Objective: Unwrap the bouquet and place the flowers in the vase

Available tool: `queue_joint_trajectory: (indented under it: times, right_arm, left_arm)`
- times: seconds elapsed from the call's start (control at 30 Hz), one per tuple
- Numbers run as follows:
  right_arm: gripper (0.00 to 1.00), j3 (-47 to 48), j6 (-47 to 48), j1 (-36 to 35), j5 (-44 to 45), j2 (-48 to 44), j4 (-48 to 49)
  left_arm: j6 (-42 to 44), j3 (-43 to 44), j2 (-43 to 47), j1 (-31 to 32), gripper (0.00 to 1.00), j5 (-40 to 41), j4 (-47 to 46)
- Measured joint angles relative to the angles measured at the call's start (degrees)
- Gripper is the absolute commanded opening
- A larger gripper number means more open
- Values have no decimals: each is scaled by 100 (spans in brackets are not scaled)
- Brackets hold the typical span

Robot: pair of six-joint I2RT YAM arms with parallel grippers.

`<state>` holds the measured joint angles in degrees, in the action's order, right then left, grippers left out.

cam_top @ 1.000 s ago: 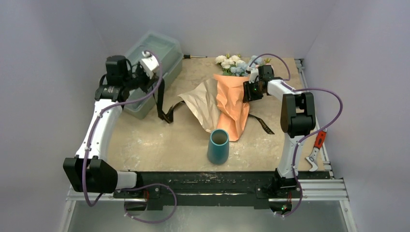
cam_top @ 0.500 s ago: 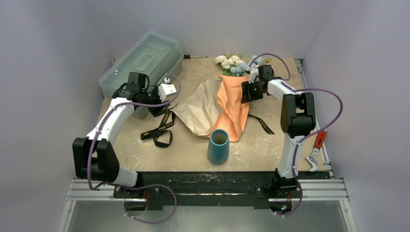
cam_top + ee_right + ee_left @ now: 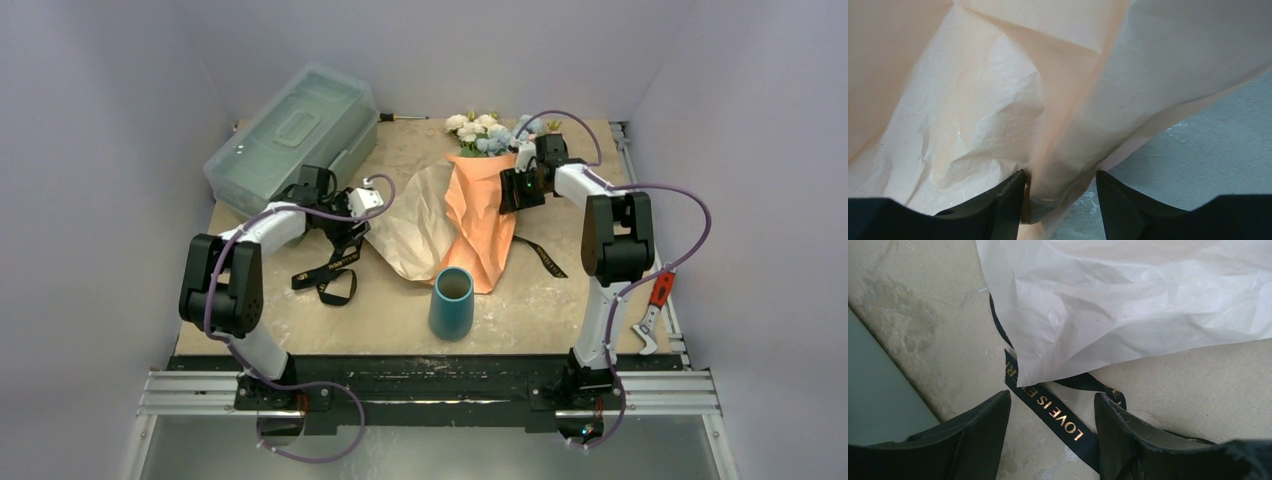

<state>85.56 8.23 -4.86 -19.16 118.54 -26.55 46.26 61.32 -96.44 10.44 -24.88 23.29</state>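
Lettering in gold on the black ribbon point(image 3: 1058, 417) can be read only in the left wrist view, where the strip runs out from under a corner of tan paper point(image 3: 1128, 300). The overhead view instead shows its loose loops on the bench point(image 3: 330, 320), near the grey-green toolbox point(image 3: 290, 135). Orange paper point(image 3: 973, 100) fills the right wrist view. Only the overhead view takes in the whole bouquet point(image 3: 480, 215), lying mid-bench with its wrap spread open and the flowers point(image 3: 485, 132) at the far end. The vase point(image 3: 452, 302) stands upright at the near tip of the wrap.

The left pincer point(image 3: 1053, 400) hangs low over the bench with its fingers apart, and the ribbon lies below the gap. The right pincer point(image 3: 1060, 175) is parted too, at the bouquet's right side. A fold of orange paper stands in its gap and touches one finger, but is not clamped.

The bench is a pale, scuffed board with plain grey walls around it. A red-handled wrench lies at its right edge.
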Motion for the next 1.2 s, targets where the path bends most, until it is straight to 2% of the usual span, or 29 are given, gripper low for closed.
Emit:
queue_joint_trajectory:
  times: [0.2, 0.57, 0.7, 0.77, 0.97, 1.07, 1.2]
  right_arm:
    - [59, 0, -4, 0, -4, -13, 0]
    - [58, -4, 33, 0, -4, -13, 0]
    - [58, -4, 37, 0, -4, -13, 0]
    - [57, -4, 37, 0, -4, -13, 0]
    - [57, -4, 37, 0, -4, -13, 0]
    - [57, -4, 39, 0, -4, -13, 0]
    - [56, -4, 42, 0, 4, -13, 0]
  left_arm:
    - [-223, -461, -46, 55, 59, 155, -800]
    - [-824, -645, -520, 114, 56, 254, -2437]
    - [-944, -474, -839, 155, 42, 229, -2634]
    - [-966, -345, -953, 168, 39, 264, -2658]
    - [-931, -216, -1027, 197, 7, 664, -2573]
    - [-927, -216, -879, 195, 0, 811, -2306]
    - [-1014, -175, -428, 179, 0, 933, -1906]
